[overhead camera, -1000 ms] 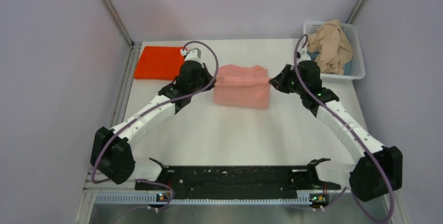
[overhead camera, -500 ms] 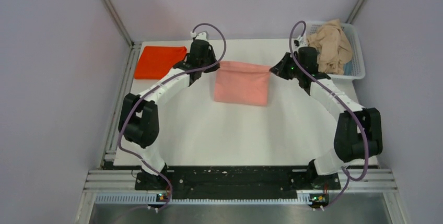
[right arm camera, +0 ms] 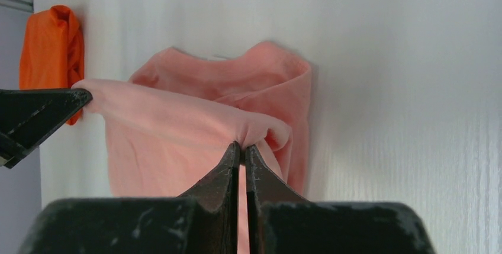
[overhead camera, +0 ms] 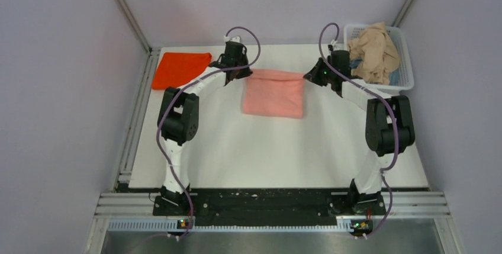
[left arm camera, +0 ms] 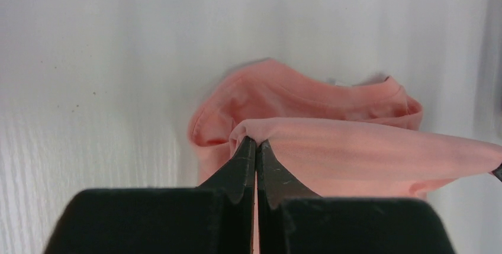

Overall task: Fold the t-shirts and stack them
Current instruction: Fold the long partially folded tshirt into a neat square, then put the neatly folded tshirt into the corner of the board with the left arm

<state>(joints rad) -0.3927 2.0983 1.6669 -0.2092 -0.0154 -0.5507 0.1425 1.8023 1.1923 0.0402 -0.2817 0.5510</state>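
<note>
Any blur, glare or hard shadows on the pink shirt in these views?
Top view: even light, no glare, pink shirt clear with only a faint shadow. Left wrist: shirt in focus, left gripper soft and dark low down, table nearly washed out. Right wrist: much the same, right gripper blurred low down.

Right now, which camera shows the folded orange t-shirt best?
The top view: the whole orange t-shirt shows, folded flat, far left. The right wrist view catches only part of it at the frame's left; the left wrist view shows none of it.
</note>
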